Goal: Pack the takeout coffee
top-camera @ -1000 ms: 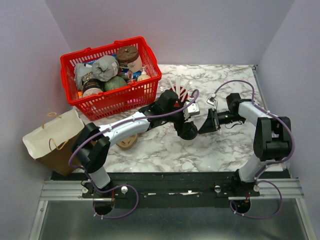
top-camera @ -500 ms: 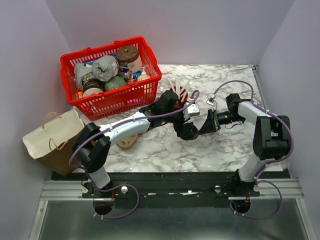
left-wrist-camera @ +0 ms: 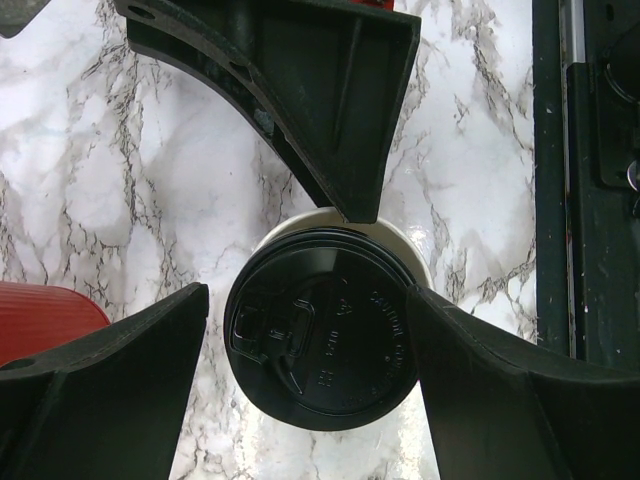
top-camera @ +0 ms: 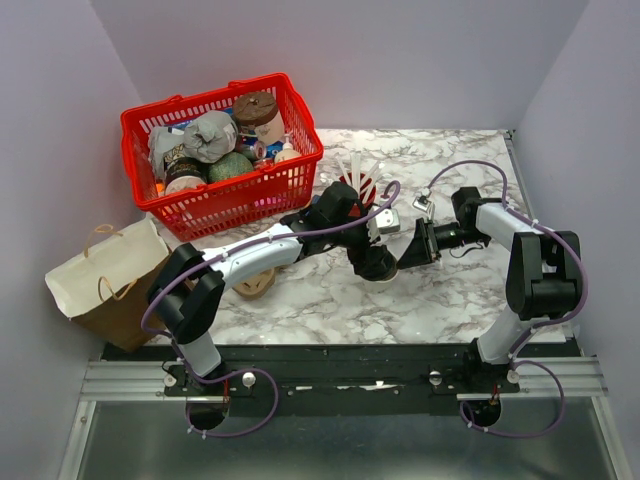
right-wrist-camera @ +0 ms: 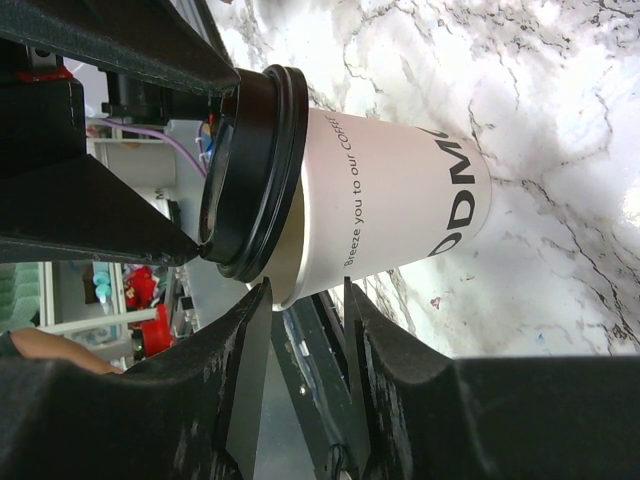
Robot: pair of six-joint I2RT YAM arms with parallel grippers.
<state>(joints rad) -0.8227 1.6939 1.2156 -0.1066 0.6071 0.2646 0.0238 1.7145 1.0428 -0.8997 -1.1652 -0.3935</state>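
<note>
The left gripper (left-wrist-camera: 312, 300) hangs over the marble table (top-camera: 450, 160) near its middle, its fingers (left-wrist-camera: 120, 370) spread wide on either side of the takeout coffee (left-wrist-camera: 322, 335). They straddle the cup without squeezing it: a sliver of table shows between the left finger and the black lid (right-wrist-camera: 250, 170), while the other finger sits right at the lid's edge. The cup stands upright on the table between them, just in front of the red cup (top-camera: 360, 186) with white cutlery. The lid carries embossed lettering — "CAUTION" can be made out, the rest is too faint. On the cream wall a small line reads "Breeze you to our COFFEE", and beside it stand large black letters of which only "ODM" shows. From the right, the right gripper (right-wrist-camera: 305, 300) reaches in level with the table, its fingers only partly apart and clasping nothing; the tips sit at the cup's wall just under the lid — whether they press on it cannot be told. Against a second ago, this gripper has hardly moved, and the left one has hardly shifted either.
</note>
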